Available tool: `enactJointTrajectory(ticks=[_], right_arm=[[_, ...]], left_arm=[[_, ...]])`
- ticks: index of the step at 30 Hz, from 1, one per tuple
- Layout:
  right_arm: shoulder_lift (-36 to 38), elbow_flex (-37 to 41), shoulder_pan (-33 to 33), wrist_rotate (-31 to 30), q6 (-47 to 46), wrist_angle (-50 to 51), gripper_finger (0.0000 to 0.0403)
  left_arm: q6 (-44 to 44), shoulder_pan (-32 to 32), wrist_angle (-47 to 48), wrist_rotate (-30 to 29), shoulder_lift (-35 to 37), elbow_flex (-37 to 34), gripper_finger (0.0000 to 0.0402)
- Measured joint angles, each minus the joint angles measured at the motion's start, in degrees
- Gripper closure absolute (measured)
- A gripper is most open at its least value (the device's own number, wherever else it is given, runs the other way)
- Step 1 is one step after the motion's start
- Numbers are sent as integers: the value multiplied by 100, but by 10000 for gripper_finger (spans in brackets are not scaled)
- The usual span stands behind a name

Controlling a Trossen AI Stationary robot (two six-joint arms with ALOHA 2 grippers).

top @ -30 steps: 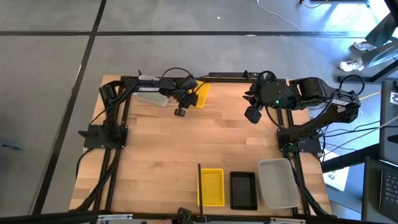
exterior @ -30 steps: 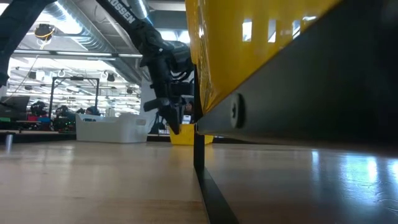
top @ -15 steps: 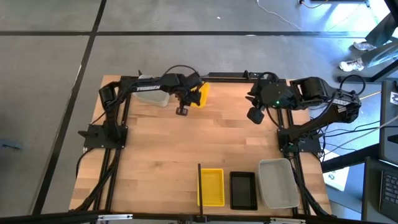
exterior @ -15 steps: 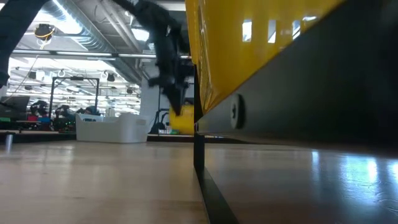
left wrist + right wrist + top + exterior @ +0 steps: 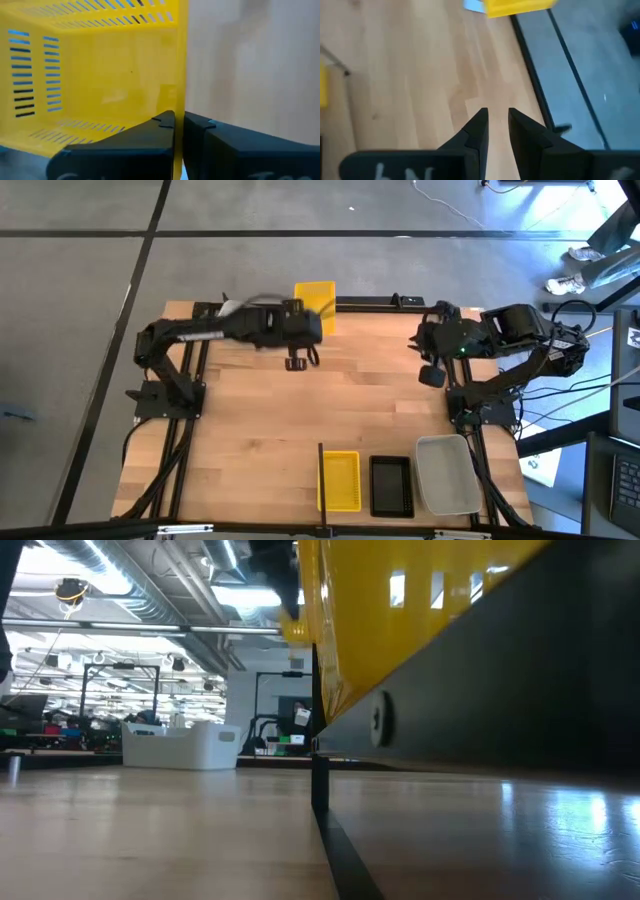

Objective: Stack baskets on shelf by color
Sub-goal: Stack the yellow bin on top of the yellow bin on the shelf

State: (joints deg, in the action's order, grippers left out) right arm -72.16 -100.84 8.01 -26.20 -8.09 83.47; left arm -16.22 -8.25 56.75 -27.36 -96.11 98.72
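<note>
The left tool point(image 5: 178, 127) is clamped on the thin side wall of a yellow basket point(image 5: 314, 297), one dark finger inside the wall and one outside, pressed flat against the plastic. In the high view that basket is held in the air at the far edge of the surface point(image 5: 250, 440), partly out over the black frame rail point(image 5: 365, 303), with the left arm stretched across from the left side. The basket is rectangular, of smooth glossy plastic, with rows of narrow slots cut into its walls. The right tool point(image 5: 496, 122) holds nothing; its two blunt dark fingers stand a narrow gap apart, hanging over bare planks near the far right corner. On the near side lies the shelf point(image 5: 400, 455), a flat pale panel with a thin dark upright divider point(image 5: 320, 475) at its left edge. Just right of the divider sits a second yellow basket point(image 5: 340, 480), beside it a black basket point(image 5: 391, 485), then a larger translucent grey-white basket point(image 5: 447, 473) at the right end. A further grey-white basket point(image 5: 180, 745) stands far back on the surface in the low view. The surface is of butted light wood strips with visible grain.
</note>
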Motion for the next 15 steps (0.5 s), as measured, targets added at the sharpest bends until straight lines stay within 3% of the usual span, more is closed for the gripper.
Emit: enactJointTrajectory(ticks=[4, 9, 12, 15], right_arm=[[-2, 0, 73, 33, 412, -430, 331], [-4, 0, 132, -239, 1048, -1159, 331], [-7, 0, 139, -588, 1397, -1609, 331], [-7, 0, 131, -957, 1530, -2122, 331]], left_arm=[[114, 834, -213, -1948, -38, 2, 401], [109, 1526, -762, -3816, -289, 2, 401], [60, 1771, -879, -4591, -368, 2, 401], [44, 1886, -857, -4860, -401, 2, 401]])
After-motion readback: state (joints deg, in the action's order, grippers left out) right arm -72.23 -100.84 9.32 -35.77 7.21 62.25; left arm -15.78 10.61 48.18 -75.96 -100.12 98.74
